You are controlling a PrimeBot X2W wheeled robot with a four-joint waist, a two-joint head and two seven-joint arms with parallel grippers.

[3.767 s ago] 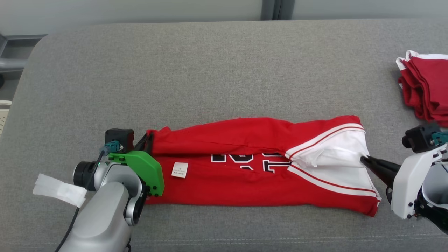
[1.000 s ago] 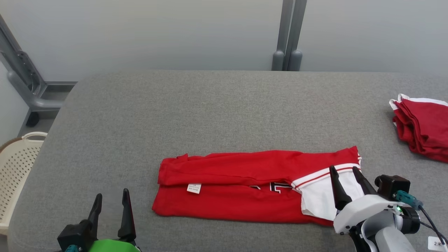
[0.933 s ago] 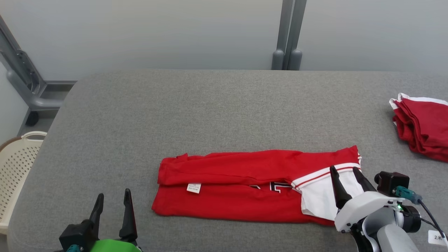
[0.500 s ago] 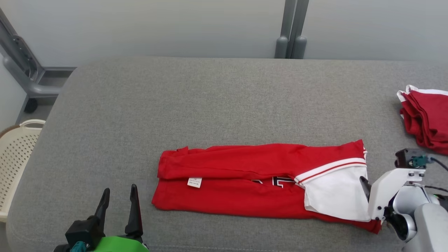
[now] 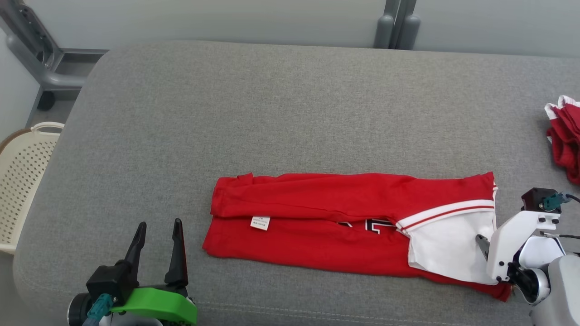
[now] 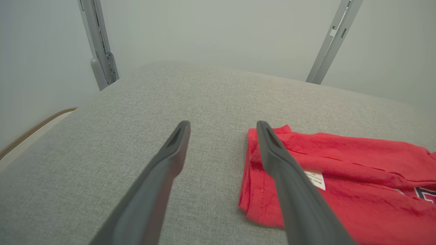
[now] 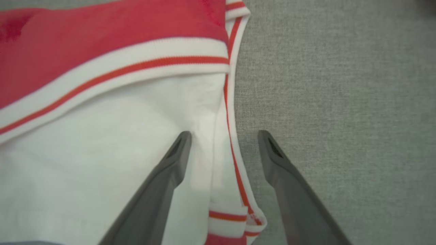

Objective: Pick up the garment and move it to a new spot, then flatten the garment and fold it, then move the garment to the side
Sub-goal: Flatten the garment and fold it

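Note:
The red garment (image 5: 317,213) lies as a long folded strip on the grey cushion (image 5: 272,113), its white, red-striped end on the right and a small white label near the left end. My left gripper (image 5: 159,224) is open to the left of and nearer than the garment's left end; in the left wrist view that gripper (image 6: 223,123) has its right finger over the garment (image 6: 340,163) corner. My right gripper (image 5: 482,242) is at the white end. In the right wrist view that gripper (image 7: 224,133) stands open astride the striped edge of the garment (image 7: 102,119).
A pile of red folded clothes (image 5: 566,136) sits at the cushion's right edge. A cream perforated basket (image 5: 22,181) stands beside the cushion on the left. Grey metal posts (image 5: 398,22) rise behind the cushion against the wall.
The camera has tilted down and shifted. My right gripper has turned and moved from over the white panel to the garment's right edge. The left gripper stays open at the lower left.

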